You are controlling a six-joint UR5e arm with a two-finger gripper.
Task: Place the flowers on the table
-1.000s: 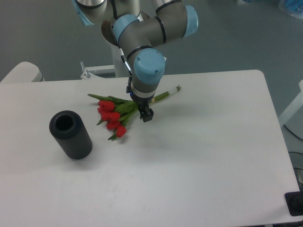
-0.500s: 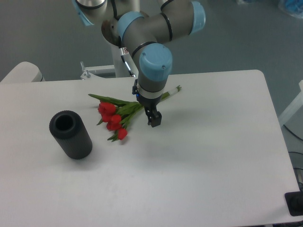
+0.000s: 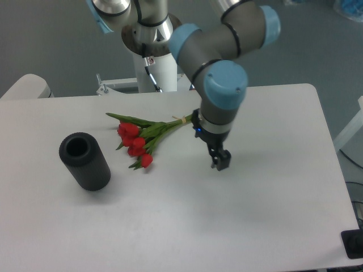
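The flowers (image 3: 139, 140), a bunch of red tulips with green leaves and long tied stems, lie flat on the white table (image 3: 255, 221) left of centre, heads towards the front left. The stem ends run behind my wrist. My gripper (image 3: 220, 161) hangs to the right of the bunch, clear of it, pointing down over bare tabletop. It holds nothing. Its fingers are wide open, but I cannot make out the gap from this view.
A black cylinder (image 3: 85, 161) with an open top stands on the table left of the flowers. My arm's base column (image 3: 153, 56) rises behind the back edge. A dark object (image 3: 354, 243) sits at the front right corner.
My gripper has moved right and a little forward, away from the flowers. The bunch stays lying on the table where it was half a second ago.
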